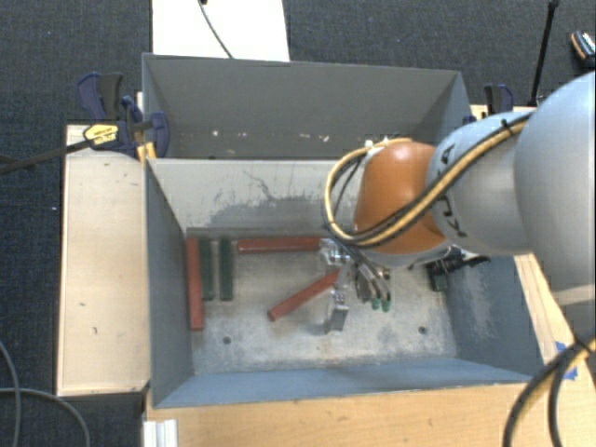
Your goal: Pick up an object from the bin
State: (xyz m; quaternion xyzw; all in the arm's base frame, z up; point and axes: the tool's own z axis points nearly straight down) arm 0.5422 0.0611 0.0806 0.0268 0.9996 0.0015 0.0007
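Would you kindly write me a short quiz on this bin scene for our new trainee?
1. True or false: the green bars lie across the tilted red bar.
2. Which thing is nearest the gripper? A) the tilted red bar B) the green bars C) the left red bar
3. Fill in: the arm reaches in from the view's ____.
Key: 1 false, they lie apart from it, beside the left red bar; 2 A; 3 right.

Soft, even light, with a faint shadow under the arm (pixel 521 194) on the bin (pixel 270 338) floor
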